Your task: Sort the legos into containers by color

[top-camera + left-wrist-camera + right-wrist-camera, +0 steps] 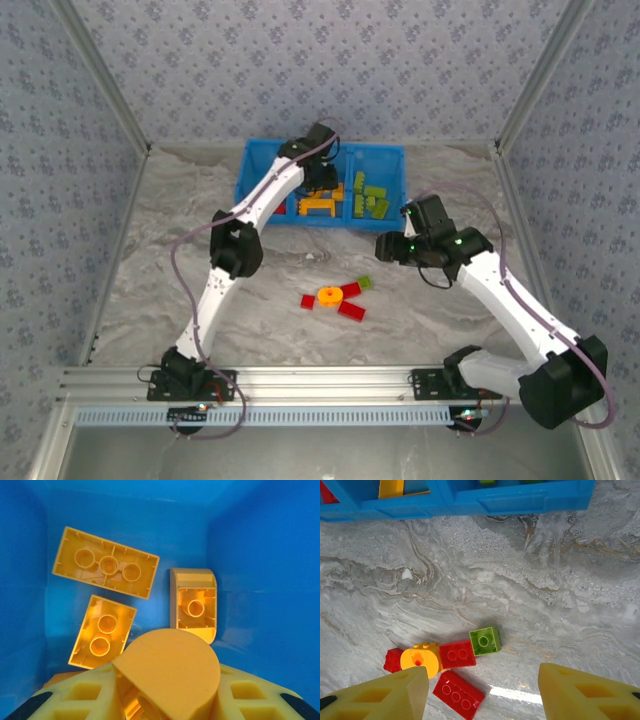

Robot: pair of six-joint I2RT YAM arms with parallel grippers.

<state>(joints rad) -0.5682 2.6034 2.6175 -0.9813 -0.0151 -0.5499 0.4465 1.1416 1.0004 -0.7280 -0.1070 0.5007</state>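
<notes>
My left gripper (167, 682) is down inside the middle compartment of the blue bin (255, 160), opening around an orange-yellow brick (172, 667) with a rounded top. Four more orange-yellow bricks (105, 564) lie on that compartment's floor below it. Lime green bricks (372, 197) lie in the right compartment. On the table sit a green brick (485, 640), a red brick (457, 654), a round orange brick (421, 660) with a flame mark, a small red brick (393, 660) and a long red brick (458, 694). My right gripper (482, 695) hangs open above them, holding nothing.
The bin's near wall (520, 502) runs along the far side of the marble table (560, 595). Patterned walls enclose the table on three sides. My left arm (235, 245) stretches across the table's left half towards the bin.
</notes>
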